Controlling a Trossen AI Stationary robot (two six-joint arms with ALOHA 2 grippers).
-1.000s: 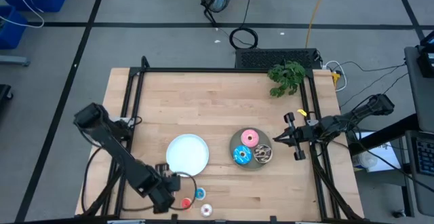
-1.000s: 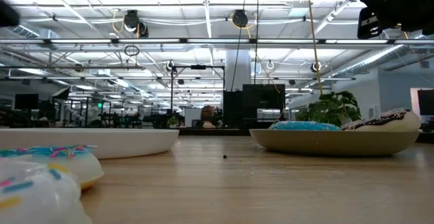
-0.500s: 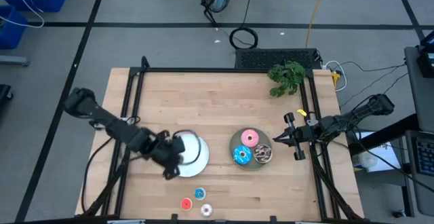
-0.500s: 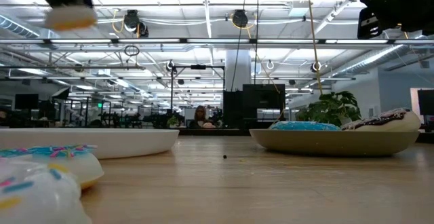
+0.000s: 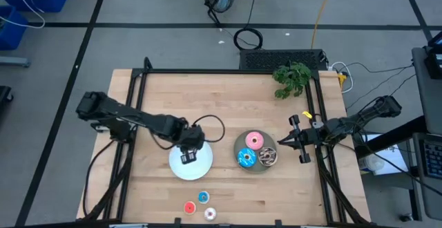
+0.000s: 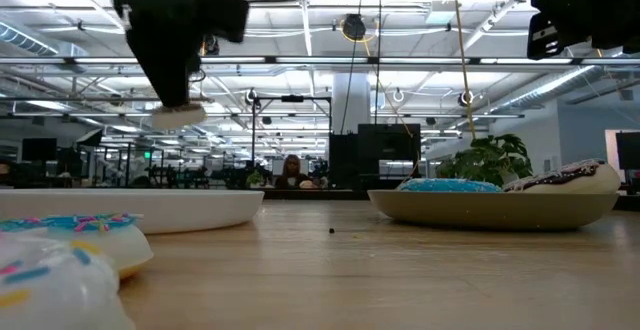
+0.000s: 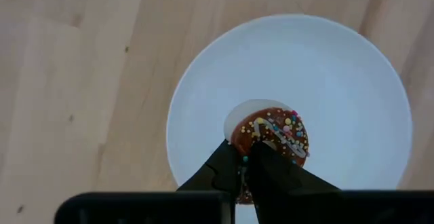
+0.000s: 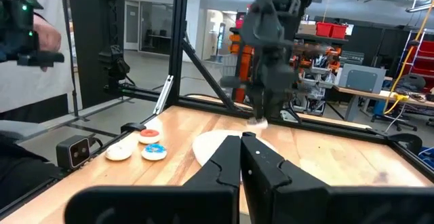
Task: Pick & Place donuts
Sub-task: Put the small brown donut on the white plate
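My left gripper point(image 5: 188, 155) hangs over the white plate point(image 5: 202, 166), shut on a tiny brown sprinkled donut point(image 7: 272, 133); in the low view that donut point(image 6: 178, 116) floats above the plate point(image 6: 150, 210). The pink point(image 5: 254, 141), blue-sprinkled point(image 5: 246, 158) and dark brown-sprinkled point(image 5: 268, 157) donuts lie on the grey plate point(image 5: 238, 145). The tiny red-orange point(image 5: 189, 207), blue point(image 5: 203, 197) and whitish point(image 5: 210, 213) donuts lie flat on the table near its near edge. My right gripper point(image 5: 286, 142) waits shut just right of the grey plate. My left gripper pinches the tiny brown donut by its rim point(image 7: 252, 149) between the two fingers point(image 7: 224, 168). The fingers come from above, pointing down. The donut is lifted clear of the white plate and sits about level under the fingertips point(image 6: 180, 98).
A green plant point(image 5: 291, 78) lies at the table's far right corner. A dark frame point(image 5: 138, 103) runs along the left, far and right edges. A person's hand point(image 8: 30, 27) shows beyond the table in the right wrist view. Bare wood lies across the far half.
My left gripper rose from beside the tiny donuts at the near edge with the brown donut in its fingers. It then swung toward the far edge and rightward until it stood over the white plate. The donut stayed lifted clear. The right arm kept still.
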